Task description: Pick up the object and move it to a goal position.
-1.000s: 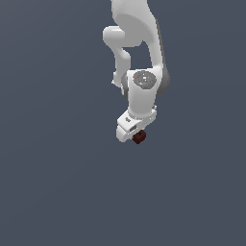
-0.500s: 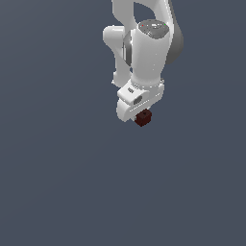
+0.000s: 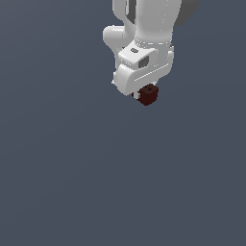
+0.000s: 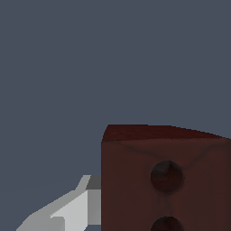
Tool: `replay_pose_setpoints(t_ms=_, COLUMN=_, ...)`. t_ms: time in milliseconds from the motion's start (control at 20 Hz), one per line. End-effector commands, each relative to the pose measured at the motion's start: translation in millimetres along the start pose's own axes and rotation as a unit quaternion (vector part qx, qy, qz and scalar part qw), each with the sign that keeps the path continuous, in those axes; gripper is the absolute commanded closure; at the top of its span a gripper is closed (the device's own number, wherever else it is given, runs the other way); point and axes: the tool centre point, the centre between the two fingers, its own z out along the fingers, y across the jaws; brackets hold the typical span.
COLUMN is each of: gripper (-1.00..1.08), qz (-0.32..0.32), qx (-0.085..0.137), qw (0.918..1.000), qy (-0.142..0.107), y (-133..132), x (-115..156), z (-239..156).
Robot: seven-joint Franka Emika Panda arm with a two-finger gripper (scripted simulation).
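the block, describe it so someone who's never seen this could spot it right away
Find the big white arm at the top of the exterior view and follow it down to its gripper. The block sits there between the jaws: small, dark red-brown, with round dark holes, the only coloured thing.

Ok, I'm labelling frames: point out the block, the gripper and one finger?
block (image 3: 148, 94), exterior view, front face.
gripper (image 3: 144, 96), exterior view, between its fingertips.
finger (image 4: 74, 210), wrist view, pale side.

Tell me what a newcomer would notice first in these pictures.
The white arm comes down from the top of the exterior view against a plain grey-blue background. At its lower end, the end effector holds a small dark red block. In the wrist view the block looms large, showing round dark holes, with a pale finger beside it.
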Motion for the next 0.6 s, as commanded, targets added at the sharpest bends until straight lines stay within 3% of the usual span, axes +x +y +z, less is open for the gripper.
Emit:
replay_pose_setpoints(t_ms=0, gripper=1.08, qz=0.000, qx=0.000, qw=1.0000, qy=0.000, y=-1, x=-1, z=-20)
replay_pose_setpoints(t_ms=550, gripper=1.08, qz=0.001, qx=0.000, qw=1.0000, qy=0.000, y=-3, x=-1, z=-58)
